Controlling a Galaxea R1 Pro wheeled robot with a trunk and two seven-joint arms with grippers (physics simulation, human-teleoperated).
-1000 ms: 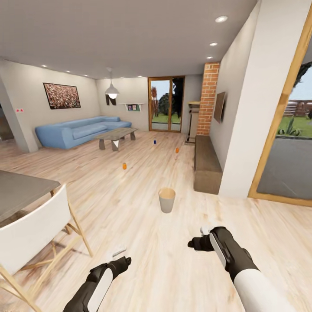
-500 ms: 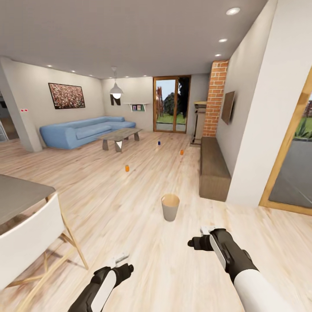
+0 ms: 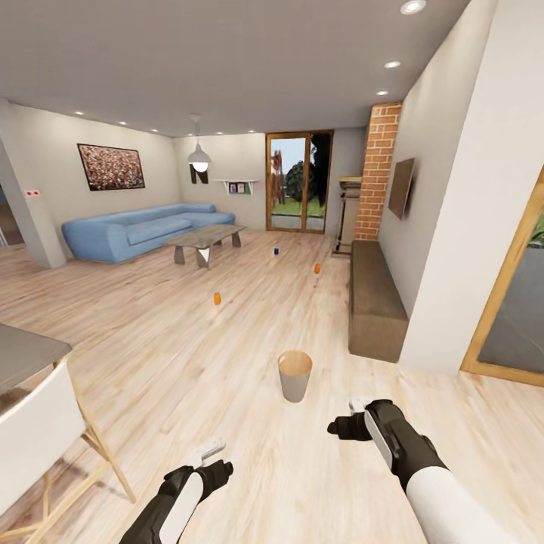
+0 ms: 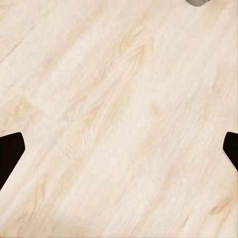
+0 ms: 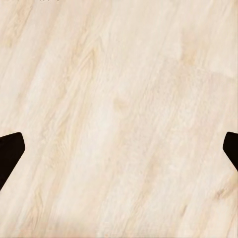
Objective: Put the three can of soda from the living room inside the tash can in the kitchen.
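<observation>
Step in hand: approach. Three soda cans stand on the floor, orange (image 3: 217, 298), orange (image 3: 316, 267), blue (image 3: 276, 251), beyond the trash can (image 3: 295, 375). Left claw (image 4: 119, 151) and right claw (image 5: 119, 151) spread apart, empty. Next: drive to the nearest orange can.

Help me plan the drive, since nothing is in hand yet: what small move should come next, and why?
Probably roll forward past the trash can toward the nearest orange can. All three cans stand on the floor far ahead, and both the left gripper and right gripper are open, holding nothing.
</observation>
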